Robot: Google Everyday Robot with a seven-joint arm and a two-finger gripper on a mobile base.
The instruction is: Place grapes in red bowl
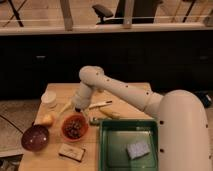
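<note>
A red bowl [75,128] stands on the wooden table [125,95], left of centre. A dark cluster of grapes [75,129] lies inside it. My gripper [78,112] hangs at the end of the white arm, just above the far rim of the red bowl. I cannot tell whether it touches the grapes.
A dark purple bowl [35,137] sits at the front left, with a yellow fruit [46,119] behind it and a white cup [49,98] further back. A green tray [107,150] holding a sponge [138,148] is at the front right. Utensils [101,105] lie beside the arm. A small packet [71,152] lies at the front.
</note>
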